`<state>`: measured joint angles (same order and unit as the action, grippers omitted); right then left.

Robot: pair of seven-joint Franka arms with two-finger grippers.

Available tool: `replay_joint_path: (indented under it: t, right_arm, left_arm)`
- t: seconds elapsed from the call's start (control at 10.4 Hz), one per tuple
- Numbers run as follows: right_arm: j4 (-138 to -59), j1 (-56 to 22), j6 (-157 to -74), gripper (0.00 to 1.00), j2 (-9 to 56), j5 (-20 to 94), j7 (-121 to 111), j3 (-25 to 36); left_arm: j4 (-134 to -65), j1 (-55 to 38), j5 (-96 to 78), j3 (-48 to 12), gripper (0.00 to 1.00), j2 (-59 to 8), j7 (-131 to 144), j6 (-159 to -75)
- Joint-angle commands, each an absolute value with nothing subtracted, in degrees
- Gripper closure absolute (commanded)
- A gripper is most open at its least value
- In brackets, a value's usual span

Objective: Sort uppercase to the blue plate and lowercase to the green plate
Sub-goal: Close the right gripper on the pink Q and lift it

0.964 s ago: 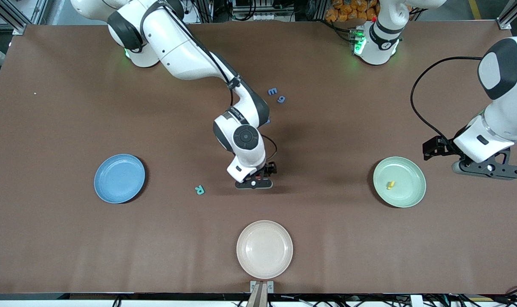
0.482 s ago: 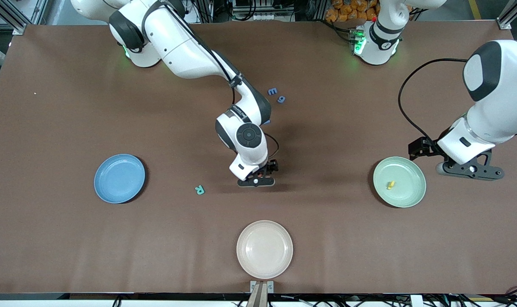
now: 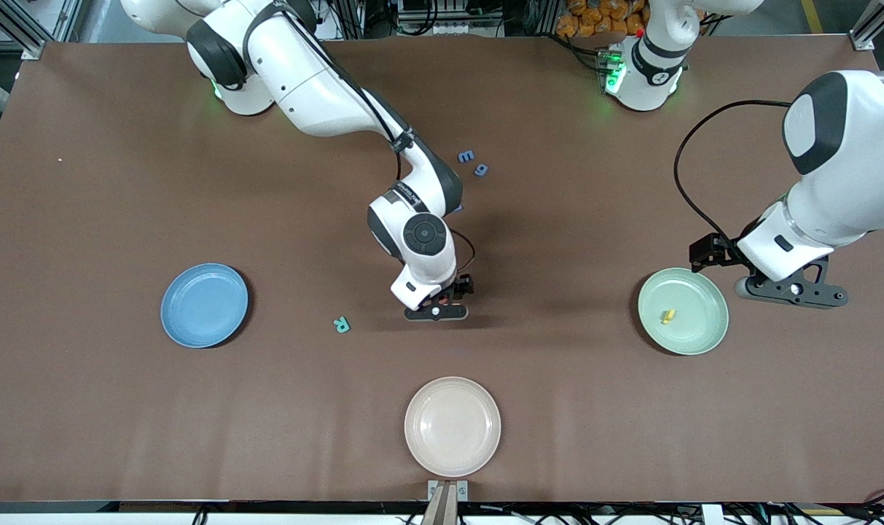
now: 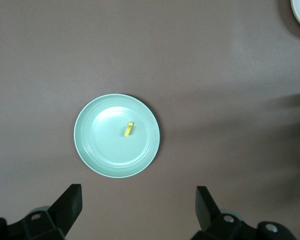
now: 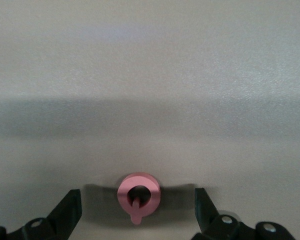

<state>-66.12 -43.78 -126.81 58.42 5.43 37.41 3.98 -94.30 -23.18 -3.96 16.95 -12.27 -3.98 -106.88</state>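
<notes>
Brown table mat, mid-table: pink ring Q [image 5: 138, 197] flat between spread right gripper [image 5: 136, 212] fingers. Likely light, soft foam; pinch across ring. Left gripper [image 4: 137, 210] spread, beside green plate [image 3: 708, 332].

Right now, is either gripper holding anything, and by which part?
Nothing is held. The right gripper is open around the pink ring letter, which lies on the table, fingers not touching it. The left gripper is open above the green plate.
</notes>
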Motion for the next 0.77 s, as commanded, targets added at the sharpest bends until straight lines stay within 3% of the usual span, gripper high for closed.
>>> replay_joint_path:
  t: [0.0, 0.1, 0.19, 0.29, 0.67]
  right_arm:
    - [-66.1, -43.7, -126.9, 0.0, 58.8, 4.4, 37.6, 3.8]
    - [-66.2, -43.8, -126.9, 0.0, 58.8, 4.2, 37.6, 3.8]
    - [-66.2, -43.8, -126.9, 0.73, 58.8, 2.8, 37.6, 3.8]
    - [-66.2, -43.8, -127.0, 1.0, 58.8, 2.1, 37.5, 3.8]
    - [-66.1, -43.3, -126.9, 1.0, 58.5, 2.5, 38.1, 3.7]
  left_arm:
    - [-93.6, -23.2, -5.1, 16.9, 0.0, -12.1, -3.4, -105.9]
    - [-93.7, -23.1, -5.1, 16.9, 0.0, -12.0, -3.4, -105.8]
    - [-93.7, -23.2, -5.1, 16.9, 0.0, -11.9, -3.2, -105.7]
    - [-93.7, -23.3, -5.1, 17.0, 0.0, -11.7, -3.0, -105.6]
    - [-93.8, -22.7, -5.0, 17.1, 0.0, -11.2, -3.5, -104.2]
